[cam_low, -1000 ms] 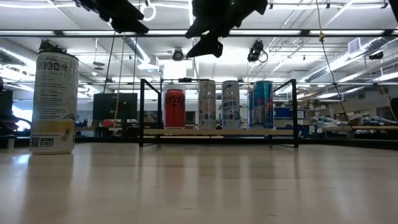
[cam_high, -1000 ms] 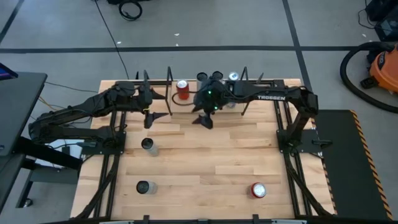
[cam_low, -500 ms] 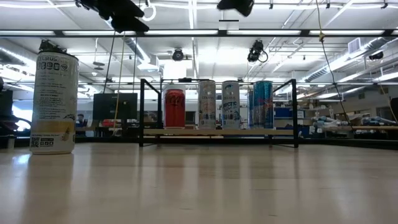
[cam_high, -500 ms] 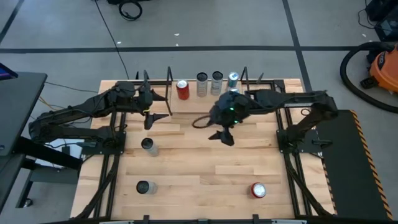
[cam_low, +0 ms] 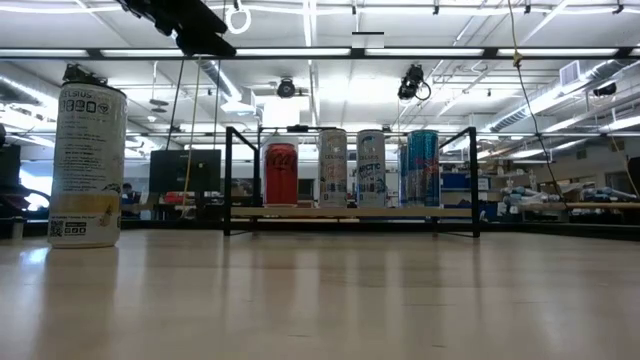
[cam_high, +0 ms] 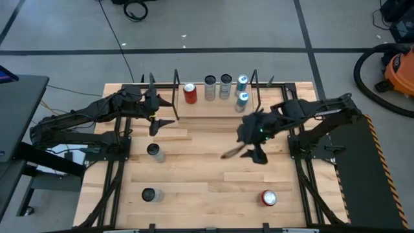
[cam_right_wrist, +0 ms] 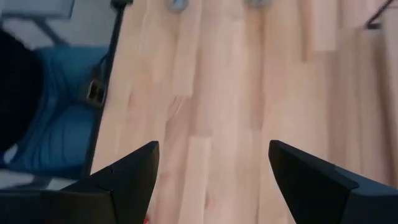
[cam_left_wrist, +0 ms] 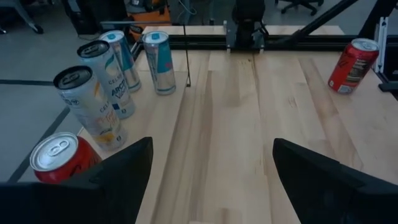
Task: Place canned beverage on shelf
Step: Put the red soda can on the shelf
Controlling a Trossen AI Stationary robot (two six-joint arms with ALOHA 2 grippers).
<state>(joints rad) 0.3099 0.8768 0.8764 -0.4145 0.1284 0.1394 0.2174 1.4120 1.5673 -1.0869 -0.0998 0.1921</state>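
Observation:
The shelf [cam_high: 200, 102], a light-wood platform with black rod frames, stands at the table's far edge. On it are a red can [cam_high: 189, 92], two silver cans [cam_high: 210, 87] [cam_high: 225, 86] and a blue can [cam_high: 242, 82]. A second blue can [cam_high: 242, 99] stands upright just on the near side of the first, by the right frame. Whether it rests on the platform or the table I cannot tell. My right gripper [cam_high: 244, 155] is open and empty above the table's middle right. My left gripper [cam_high: 165, 111] is open and empty, raised beside the shelf's left end.
Two dark-topped cans [cam_high: 153, 151] [cam_high: 150, 194] stand on the table's left half. A red can [cam_high: 268, 197] stands near the front right. In the low view a tall pale can [cam_low: 88, 165] stands at the left. Bare wood lies between the arms.
My right gripper has drawn back from the shelf's middle toward the table's right and near edge, and has left the low view. The second blue can, covered by the arm before, now shows standing by the right frame.

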